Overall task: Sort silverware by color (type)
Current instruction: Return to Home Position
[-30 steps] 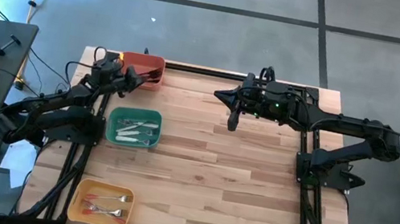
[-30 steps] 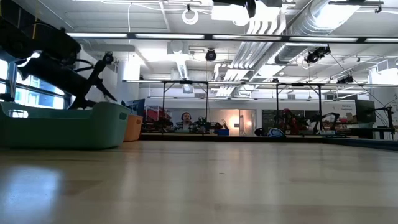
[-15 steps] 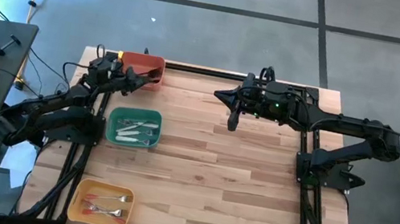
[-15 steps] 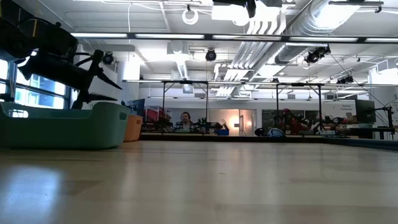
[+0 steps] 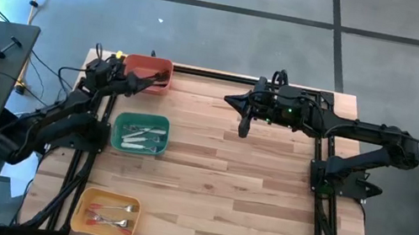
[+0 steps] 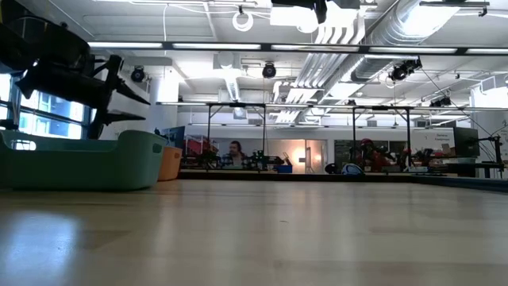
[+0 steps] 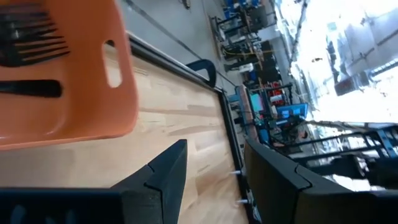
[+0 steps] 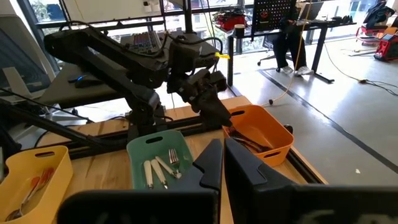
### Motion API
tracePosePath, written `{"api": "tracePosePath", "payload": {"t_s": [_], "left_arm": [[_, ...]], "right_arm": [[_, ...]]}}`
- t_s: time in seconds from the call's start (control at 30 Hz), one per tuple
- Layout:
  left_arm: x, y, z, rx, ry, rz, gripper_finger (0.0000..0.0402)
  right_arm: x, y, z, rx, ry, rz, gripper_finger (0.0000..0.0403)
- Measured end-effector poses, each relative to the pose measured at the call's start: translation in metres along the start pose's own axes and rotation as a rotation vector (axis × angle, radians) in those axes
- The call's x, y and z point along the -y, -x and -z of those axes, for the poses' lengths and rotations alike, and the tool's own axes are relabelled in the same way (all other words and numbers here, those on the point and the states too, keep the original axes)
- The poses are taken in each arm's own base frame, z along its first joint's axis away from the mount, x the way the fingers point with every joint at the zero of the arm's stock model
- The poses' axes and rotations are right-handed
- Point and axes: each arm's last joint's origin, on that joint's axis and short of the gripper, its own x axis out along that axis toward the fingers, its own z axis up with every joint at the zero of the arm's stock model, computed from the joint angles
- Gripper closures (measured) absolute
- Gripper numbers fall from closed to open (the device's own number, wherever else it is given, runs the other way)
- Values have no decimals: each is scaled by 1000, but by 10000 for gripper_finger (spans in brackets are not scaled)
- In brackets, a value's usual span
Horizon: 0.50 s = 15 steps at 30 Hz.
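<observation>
Wooden counter carries plastic bins: orange bin with black forks, green bin with white-handled silverware, yellow bin with orange-handled silverware. Left claw is spread beside the orange bin; right claw is pressed together.

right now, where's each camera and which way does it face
High view: overhead, facing straight down; left gripper by orange bin, right gripper over far table.
Low view: table height, facing level into the room; left gripper shows.
Left wrist: past its open fingers at orange bin.
Right wrist: past its shut fingers at left arm, green bin.
Shared: orange bin.
</observation>
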Motion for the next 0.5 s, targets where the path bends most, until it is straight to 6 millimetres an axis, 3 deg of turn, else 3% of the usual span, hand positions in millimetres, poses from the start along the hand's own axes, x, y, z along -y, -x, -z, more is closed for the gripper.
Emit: {"api": "tracePosePath", "payload": {"t_s": [0.5], "left_arm": [[26, 0, 19, -82, -287, 170, 273]], "right_arm": [[1, 0, 3, -30, 10, 5, 403]]}}
